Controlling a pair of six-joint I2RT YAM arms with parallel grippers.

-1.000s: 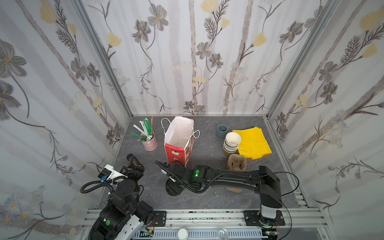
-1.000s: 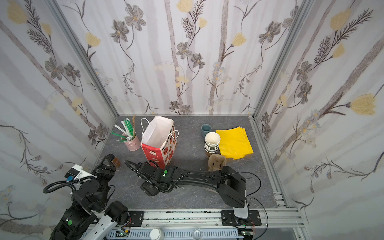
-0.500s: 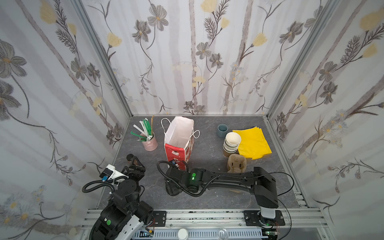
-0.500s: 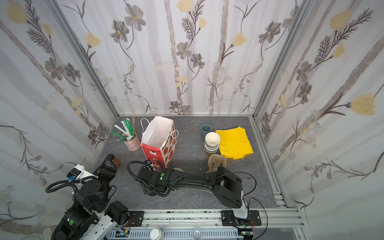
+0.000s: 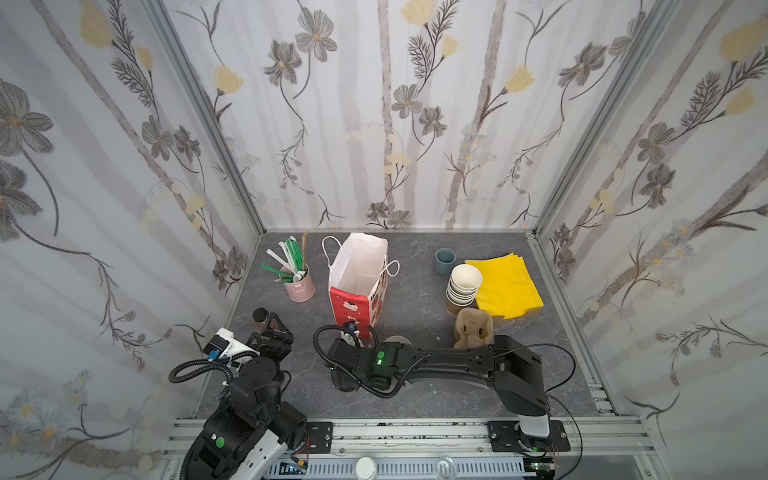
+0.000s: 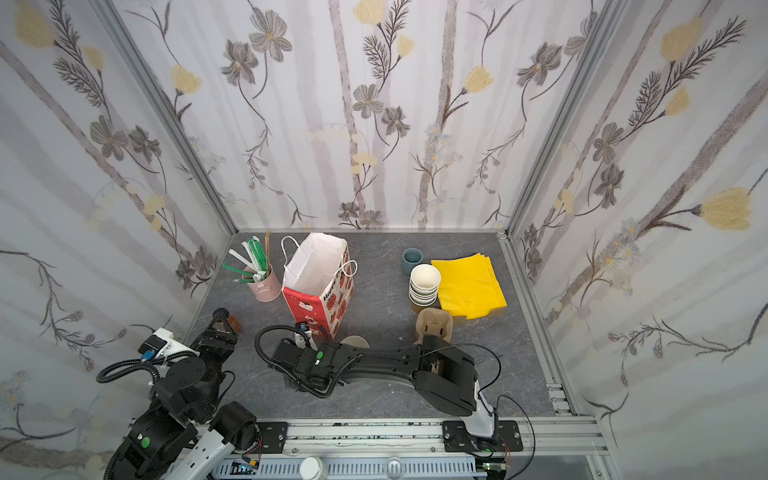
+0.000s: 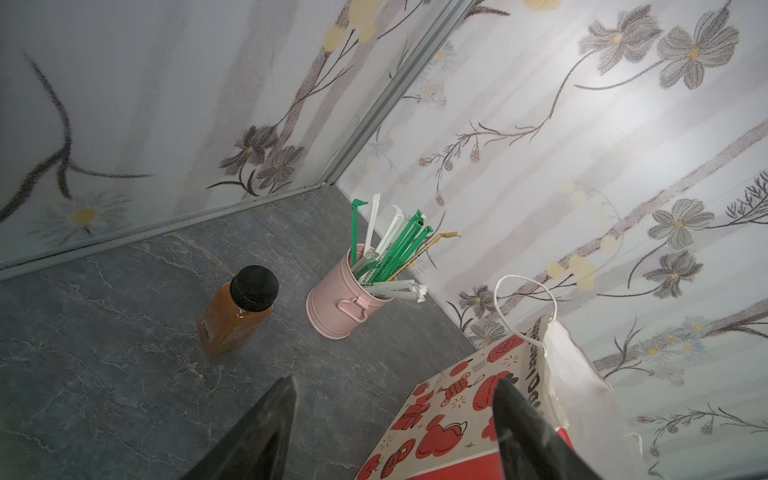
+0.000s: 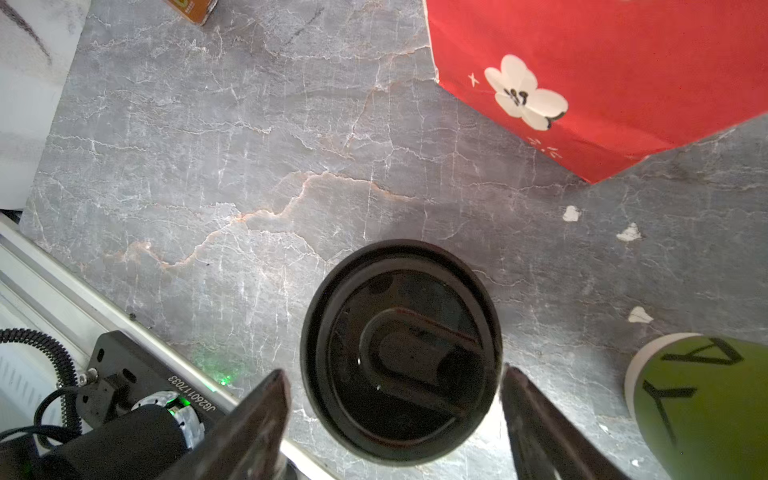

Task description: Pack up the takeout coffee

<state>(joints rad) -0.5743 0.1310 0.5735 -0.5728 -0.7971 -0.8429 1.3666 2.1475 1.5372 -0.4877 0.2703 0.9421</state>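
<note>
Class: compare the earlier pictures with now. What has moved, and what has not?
The right gripper has shifted slightly toward the table's near edge, jaws open astride the black lid, gripping nothing. The left gripper shifted slightly to the right; the red bag and the cup stack stayed put.

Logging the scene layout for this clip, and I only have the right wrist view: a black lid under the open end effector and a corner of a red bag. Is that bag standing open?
Observer: Yes; in both top views the red bag stands upright with its mouth open.
Reviewer: And the other arm?
Observer: The left end effector is open and holds nothing, facing an orange bottle and a pink tin of straws.
Reviewer: Any cup carrier?
Observer: A brown pulp carrier stands beyond the right arm, next to a stack of lidless cups.
</note>
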